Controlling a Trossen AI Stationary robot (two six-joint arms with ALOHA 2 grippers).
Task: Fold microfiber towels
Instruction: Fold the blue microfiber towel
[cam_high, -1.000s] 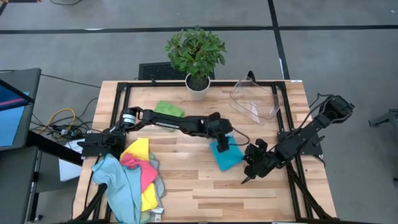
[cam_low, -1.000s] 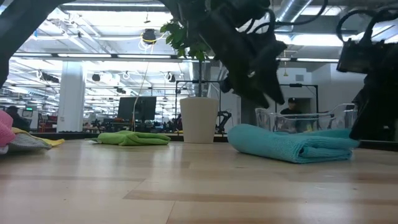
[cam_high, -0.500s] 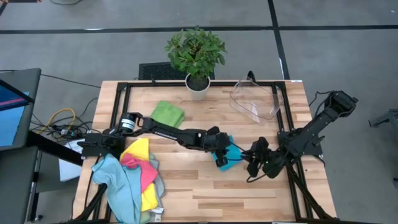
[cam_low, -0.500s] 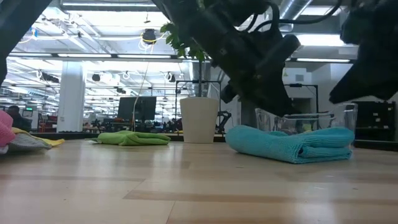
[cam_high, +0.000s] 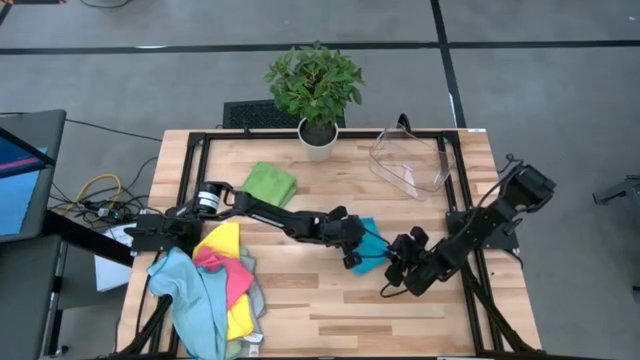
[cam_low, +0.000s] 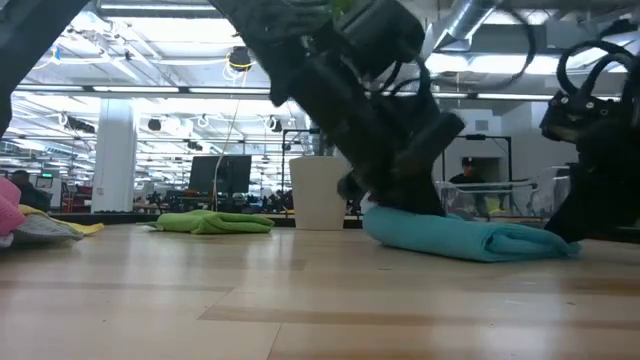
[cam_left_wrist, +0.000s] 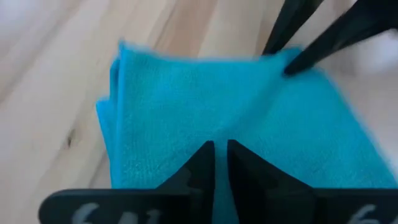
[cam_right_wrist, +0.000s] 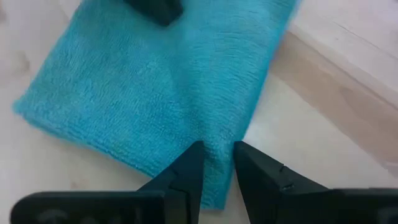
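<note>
A blue microfiber towel (cam_high: 372, 240) lies folded on the wooden table, right of centre. My left gripper (cam_left_wrist: 221, 155) reaches across from the left and rests shut on the towel's left part (cam_low: 400, 205). My right gripper (cam_right_wrist: 214, 155) is open, slanting down at the towel's near right edge, its dark fingers (cam_left_wrist: 292, 56) showing at the towel's corner. A folded green towel (cam_high: 270, 183) lies flat at the back. More towels, pale teal, pink and yellow, form a loose pile (cam_high: 215, 285) at the near left edge. My left gripper presses its shut fingertips down on the top face of the folded blue towel (cam_left_wrist: 186, 124), slanting down from the table's left. The towel lies flat on the table, flattened beneath them. My right gripper straddles the towel's near right edge (cam_right_wrist: 239, 140), slanting down from the right. One finger (cam_right_wrist: 186, 171) rests on the towel's top, the other (cam_right_wrist: 255, 171) stands over the wood beside it.
A potted plant (cam_high: 316, 85) stands at the middle of the far edge. A clear plastic bin (cam_high: 410, 160) sits at the far right. Bare wood lies near the front edge (cam_high: 330, 320), between the pile and my right arm.
My left gripper has come down and toward the near edge onto the blue towel, and its fingers have shut. The towel, which bulged at its fold, now lies flatter under it. My right gripper has sunk toward the towel's near right edge and rolled a little.
</note>
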